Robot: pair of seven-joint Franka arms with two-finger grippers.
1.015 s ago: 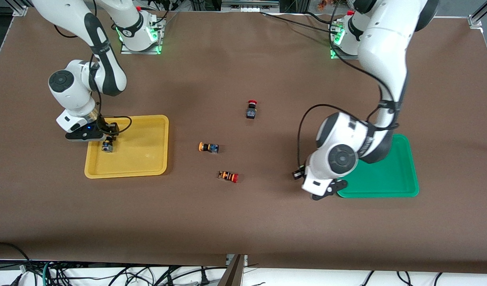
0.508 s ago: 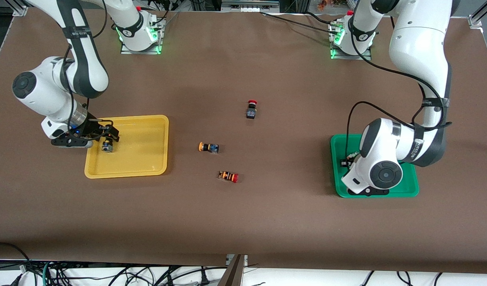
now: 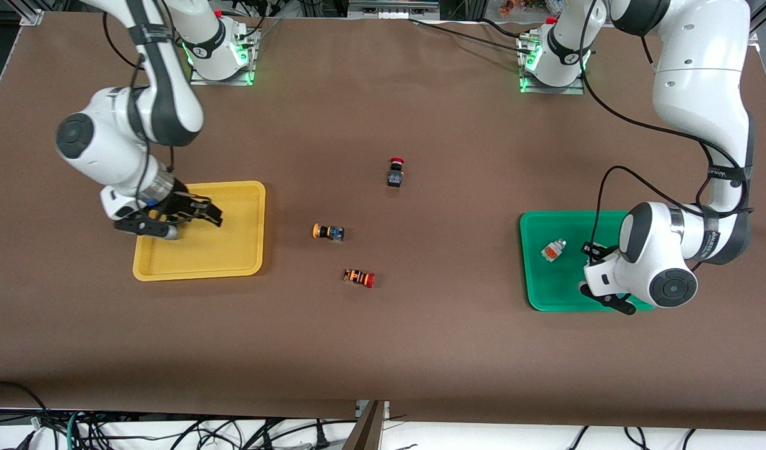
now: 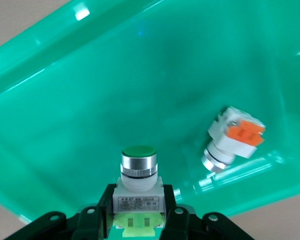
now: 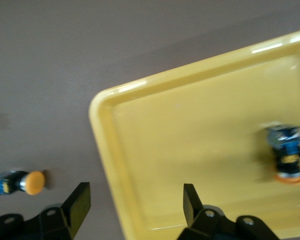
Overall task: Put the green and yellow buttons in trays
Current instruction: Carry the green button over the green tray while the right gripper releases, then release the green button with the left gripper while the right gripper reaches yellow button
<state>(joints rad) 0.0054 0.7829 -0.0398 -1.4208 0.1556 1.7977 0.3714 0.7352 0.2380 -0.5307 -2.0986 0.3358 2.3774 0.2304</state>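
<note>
I have the left gripper (image 4: pixel 138 226) over the green tray (image 3: pixel 536 294), fingers clenched on the green button (image 4: pixel 138 175); an orange-faced button (image 3: pixel 552 250) already lies there. The right gripper (image 5: pixel 135 202) hangs released over the yellow tray (image 3: pixel 233 265), where one yellow button (image 5: pixel 286 155) rests, I think. Next: lower and release, then fetch the yellow-capped button (image 3: pixel 328 232) on the desk (image 3: pixel 383 350).

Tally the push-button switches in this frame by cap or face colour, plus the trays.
Yellow-orange caps: 2
Orange face: 1
Green cap: 1
Red caps: 2
Trays: 2
Total: 8
</note>
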